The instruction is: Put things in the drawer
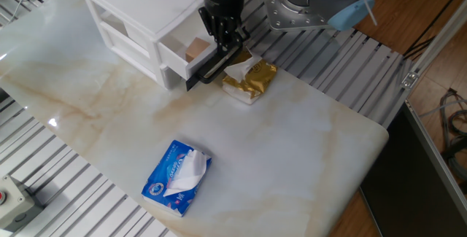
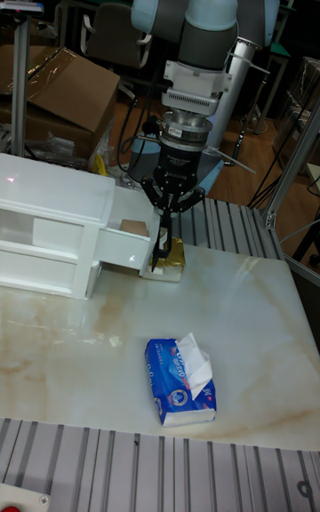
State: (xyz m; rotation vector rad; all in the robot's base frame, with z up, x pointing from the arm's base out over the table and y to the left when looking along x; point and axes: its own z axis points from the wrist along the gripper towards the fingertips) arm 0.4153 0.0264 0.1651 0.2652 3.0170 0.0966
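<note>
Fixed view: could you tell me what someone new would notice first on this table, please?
First, the gripper reaching down at the black handle of the open upper drawer of the white cabinet, with a tan wooden cube lying inside it. Beside the drawer front sits a gold tissue pack, and a blue tissue pack lies alone nearer the table's front edge.

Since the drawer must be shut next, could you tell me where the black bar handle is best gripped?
Grip the black bar handle on the white plastic drawer at its middle, from above, fingers straddling it. It is a thin bar standing proud of the front; the gripper is already down at it.
</note>
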